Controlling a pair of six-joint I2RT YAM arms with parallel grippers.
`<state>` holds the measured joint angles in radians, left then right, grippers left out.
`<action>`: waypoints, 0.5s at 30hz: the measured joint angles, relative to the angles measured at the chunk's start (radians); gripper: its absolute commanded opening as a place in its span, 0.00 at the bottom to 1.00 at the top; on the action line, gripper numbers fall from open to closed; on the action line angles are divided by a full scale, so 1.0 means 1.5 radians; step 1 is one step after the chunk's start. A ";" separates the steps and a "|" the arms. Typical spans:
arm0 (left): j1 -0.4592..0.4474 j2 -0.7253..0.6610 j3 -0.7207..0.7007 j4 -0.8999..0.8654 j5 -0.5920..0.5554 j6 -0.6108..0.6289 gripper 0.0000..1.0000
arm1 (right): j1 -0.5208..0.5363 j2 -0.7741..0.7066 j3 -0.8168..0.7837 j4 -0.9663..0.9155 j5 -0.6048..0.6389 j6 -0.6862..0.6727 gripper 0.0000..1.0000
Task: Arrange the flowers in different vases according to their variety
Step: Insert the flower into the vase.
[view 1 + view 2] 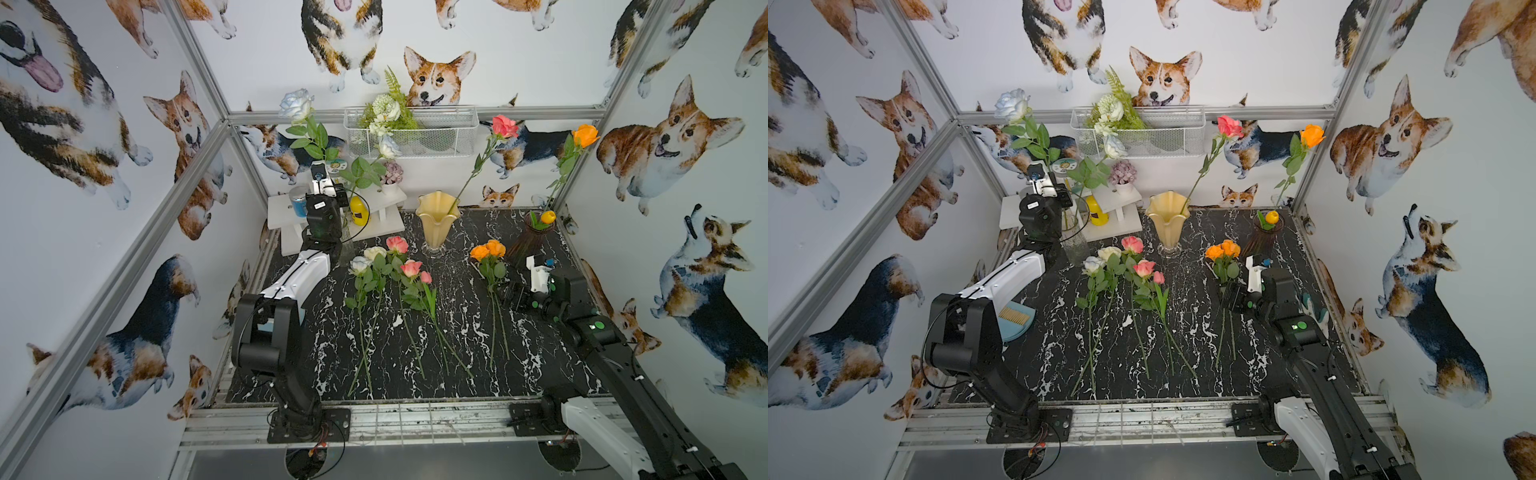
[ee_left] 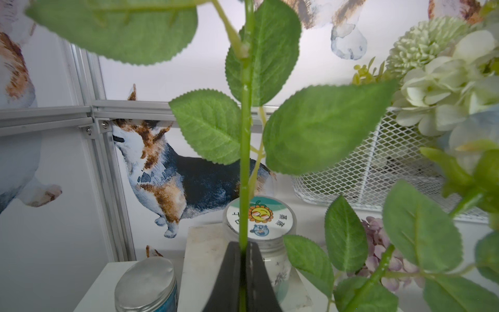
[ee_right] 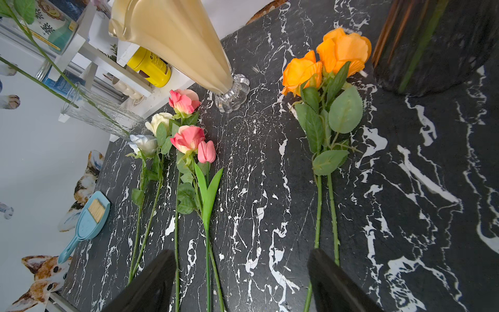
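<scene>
Flowers (image 1: 411, 268) are artificial long-stemmed roses: light, I judge, with thin stiff stems and soft cloth leaves, best held on bare stem below the leaves. Left gripper (image 2: 244, 247) pinches the stem of a white rose (image 1: 296, 104), upright at the clear glass cylinder vase (image 1: 1074, 239). Right gripper (image 3: 241, 256) stands wide over 2 orange roses (image 3: 324, 62) lying on the black marble table (image 1: 457, 332). A white shelf (image 1: 390, 224) and yellow bottle (image 1: 359, 211) crowd that vase.

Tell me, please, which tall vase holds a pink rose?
The creamy-yellow vase with the wavy flared rim: one pink rose stands in it; the clear glass cylinder holds white roses, the dark purple ribbed vase orange flowers.
</scene>
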<state>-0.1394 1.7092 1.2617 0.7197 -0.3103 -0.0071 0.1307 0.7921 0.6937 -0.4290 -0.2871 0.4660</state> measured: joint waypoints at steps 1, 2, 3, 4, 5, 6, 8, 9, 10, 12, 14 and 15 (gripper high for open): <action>0.000 0.000 -0.005 0.000 0.000 0.000 0.31 | 0.000 0.000 0.000 0.001 0.000 0.001 0.82; 0.000 0.000 -0.011 0.000 0.000 0.000 0.56 | 0.000 0.000 0.000 0.002 0.000 0.001 0.82; 0.000 -0.001 -0.018 -0.001 0.001 0.000 0.82 | 0.000 0.001 -0.001 0.005 -0.001 0.001 0.82; 0.000 -0.001 -0.022 -0.004 0.002 -0.003 0.98 | 0.001 0.001 -0.002 0.007 -0.001 0.002 0.82; 0.000 -0.005 -0.027 -0.011 0.002 -0.005 1.00 | 0.002 0.002 -0.003 0.007 -0.001 0.002 0.82; 0.000 -0.010 -0.031 -0.022 0.002 -0.007 1.00 | 0.004 0.003 -0.003 0.008 -0.001 0.002 0.82; 0.000 -0.026 -0.044 -0.034 0.002 -0.014 1.00 | 0.005 0.006 -0.004 0.009 -0.003 0.002 0.82; -0.002 -0.041 -0.056 -0.043 0.002 -0.018 1.00 | 0.006 0.007 -0.005 0.010 -0.004 0.002 0.82; -0.003 -0.054 -0.066 -0.051 0.000 -0.028 1.00 | 0.008 0.009 -0.005 0.010 -0.005 0.002 0.82; -0.005 -0.080 -0.083 -0.063 -0.003 -0.030 1.00 | 0.010 0.011 -0.006 0.010 -0.006 0.002 0.82; -0.008 -0.103 -0.098 -0.082 -0.005 -0.036 1.00 | 0.013 0.013 -0.008 0.010 -0.006 0.002 0.82; -0.010 -0.115 -0.105 -0.098 -0.005 -0.039 1.00 | 0.013 0.015 -0.009 0.010 -0.006 0.001 0.82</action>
<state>-0.1547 1.5360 1.1046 0.5728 -0.3176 -0.0654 0.1505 0.8146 0.6804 -0.4145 -0.2962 0.4679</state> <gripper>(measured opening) 0.999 0.822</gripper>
